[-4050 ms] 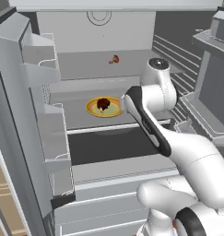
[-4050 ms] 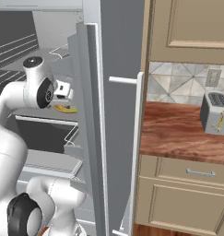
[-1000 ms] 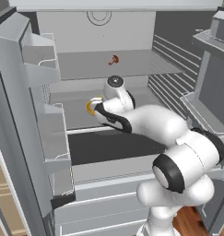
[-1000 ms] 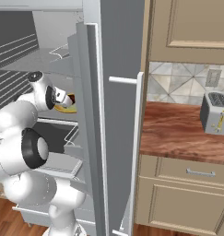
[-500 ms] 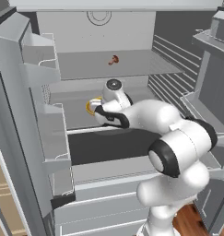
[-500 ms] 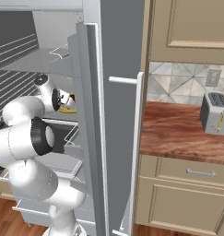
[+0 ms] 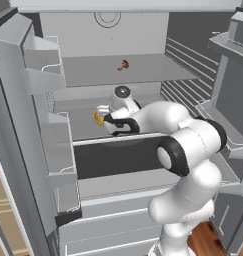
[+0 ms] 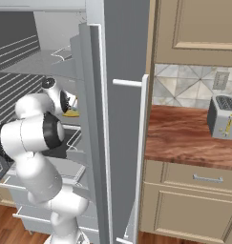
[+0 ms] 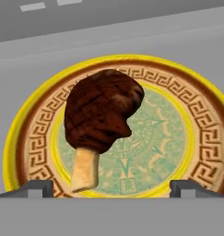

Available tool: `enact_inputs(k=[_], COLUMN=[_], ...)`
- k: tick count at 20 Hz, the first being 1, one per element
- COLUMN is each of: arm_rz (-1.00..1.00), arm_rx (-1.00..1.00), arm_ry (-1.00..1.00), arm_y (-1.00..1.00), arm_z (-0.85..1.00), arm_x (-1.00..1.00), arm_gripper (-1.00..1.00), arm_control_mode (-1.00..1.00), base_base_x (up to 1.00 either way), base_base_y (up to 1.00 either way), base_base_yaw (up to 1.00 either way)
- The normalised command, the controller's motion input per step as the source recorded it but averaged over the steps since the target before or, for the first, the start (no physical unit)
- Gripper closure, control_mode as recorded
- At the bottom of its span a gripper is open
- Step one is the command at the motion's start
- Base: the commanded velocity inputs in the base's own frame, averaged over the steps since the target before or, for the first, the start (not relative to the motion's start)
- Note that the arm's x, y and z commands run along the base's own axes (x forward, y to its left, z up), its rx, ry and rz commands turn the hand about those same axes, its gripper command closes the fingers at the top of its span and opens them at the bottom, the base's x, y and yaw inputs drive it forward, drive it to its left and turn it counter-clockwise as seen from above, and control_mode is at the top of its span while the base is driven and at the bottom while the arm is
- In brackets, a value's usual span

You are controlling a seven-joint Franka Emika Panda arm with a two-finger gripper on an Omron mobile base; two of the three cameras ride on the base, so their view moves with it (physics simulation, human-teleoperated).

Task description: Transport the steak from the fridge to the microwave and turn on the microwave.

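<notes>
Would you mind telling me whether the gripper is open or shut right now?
Open. In the hand view the gripper shows its two fingertips far apart, either side of the steak on the yellow plate.

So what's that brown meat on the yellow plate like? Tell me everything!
The steak is a dark brown, rounded lump with a charred, streaky look and a pale tan stub sticking out below. It lies on the patterned middle of the plate, a little off centre, on a fridge shelf. The open tool sits just before it, not touching.
</notes>
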Motion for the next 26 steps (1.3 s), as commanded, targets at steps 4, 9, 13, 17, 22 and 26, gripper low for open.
enact_inputs(k=[4,9,13,17,22,26], arm_rz=[-0.07,-0.08,-0.06,-0.02,-0.01,0.00], arm_rx=[0.00,0.00,0.00,0.00,0.00,0.00], arm_ry=[0.00,0.00,0.00,0.00,-0.01,-0.07], arm_y=[0.18,0.16,0.13,0.10,0.02,0.00], arm_z=[-0.09,-0.04,-0.16,-0.25,-0.23,-0.28], arm_x=[0.22,0.23,0.18,0.15,0.14,0.05], arm_gripper=[-1.00,-1.00,-1.00,-1.00,-1.00,-1.00], arm_control_mode=[-1.00,-1.00,-1.00,-1.00,-1.00,-1.00], base_base_x=[0.00,0.00,0.00,0.00,0.00,0.00], base_base_y=[0.00,0.00,0.00,0.00,0.00,0.00], base_base_yaw=[0.00,0.00,0.00,0.00,0.00,0.00])
